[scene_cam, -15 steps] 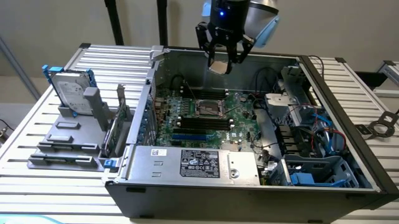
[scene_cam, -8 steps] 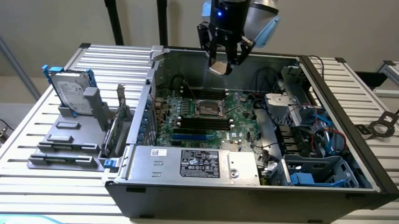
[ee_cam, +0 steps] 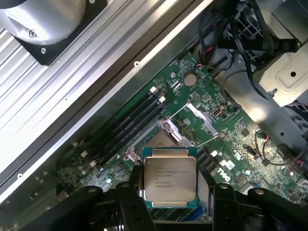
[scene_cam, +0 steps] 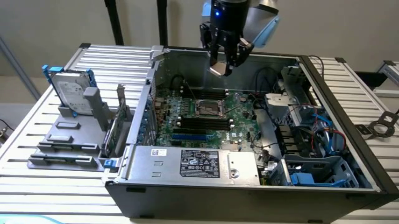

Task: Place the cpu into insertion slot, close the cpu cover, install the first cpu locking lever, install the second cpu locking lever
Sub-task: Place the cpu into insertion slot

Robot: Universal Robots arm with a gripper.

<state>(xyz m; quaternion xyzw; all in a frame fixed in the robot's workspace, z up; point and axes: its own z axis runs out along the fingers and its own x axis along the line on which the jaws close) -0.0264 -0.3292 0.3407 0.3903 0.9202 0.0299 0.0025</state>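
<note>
The gripper [scene_cam: 224,64] holds the cpu [ee_cam: 170,178] by its edges above the socket [scene_cam: 209,108], at the middle of the board [scene_cam: 246,119]; landing tilted, it may damage the socket.

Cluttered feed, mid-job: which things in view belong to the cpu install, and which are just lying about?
Job: gripper holding the cpu; socket; cpu cover.
Lying about: hard drive; labelled silver box; memory sticks; blue cables.

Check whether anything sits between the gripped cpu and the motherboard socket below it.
Nothing visible does. The gripper holds the cpu in clear air above the socket, whose cpu cover looks swung open to one side.
</note>
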